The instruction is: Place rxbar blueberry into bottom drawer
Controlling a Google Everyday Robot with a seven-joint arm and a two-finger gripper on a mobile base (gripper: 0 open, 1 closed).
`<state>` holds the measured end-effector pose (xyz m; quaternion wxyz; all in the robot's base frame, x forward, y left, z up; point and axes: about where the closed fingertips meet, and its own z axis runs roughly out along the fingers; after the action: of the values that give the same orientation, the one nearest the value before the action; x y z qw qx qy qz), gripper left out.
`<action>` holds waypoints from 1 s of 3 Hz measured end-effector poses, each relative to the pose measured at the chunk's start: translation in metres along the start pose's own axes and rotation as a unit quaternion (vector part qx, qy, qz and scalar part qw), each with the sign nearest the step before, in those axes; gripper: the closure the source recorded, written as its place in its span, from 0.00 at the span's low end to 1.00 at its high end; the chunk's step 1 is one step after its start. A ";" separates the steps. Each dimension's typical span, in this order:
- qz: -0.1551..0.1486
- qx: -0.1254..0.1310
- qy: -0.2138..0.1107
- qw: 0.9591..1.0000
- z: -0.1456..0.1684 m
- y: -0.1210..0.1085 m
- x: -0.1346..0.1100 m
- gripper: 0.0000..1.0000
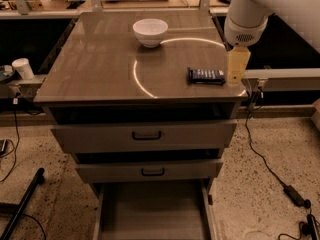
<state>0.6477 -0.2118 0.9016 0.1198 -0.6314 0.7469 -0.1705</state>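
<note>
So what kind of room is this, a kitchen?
Probably a robot test lab, not a kitchen: black cables trail over the speckled floor, and a white robot arm holds its gripper over the grey-brown drawer cabinet, just right of the dark-blue snack bar.

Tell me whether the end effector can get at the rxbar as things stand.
Probably yes. The end effector hangs close beside the rxbar, which lies flat on the cabinet top with nothing between them; the bowl sits well behind.
</note>
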 end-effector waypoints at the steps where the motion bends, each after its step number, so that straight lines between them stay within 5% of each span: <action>1: -0.017 -0.004 -0.033 0.999 0.001 -0.014 -0.012 0.00; 3: -0.036 -0.018 -0.062 0.997 0.018 -0.021 -0.030 0.00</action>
<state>0.6787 -0.1870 0.8930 0.1482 -0.6693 0.7178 -0.1223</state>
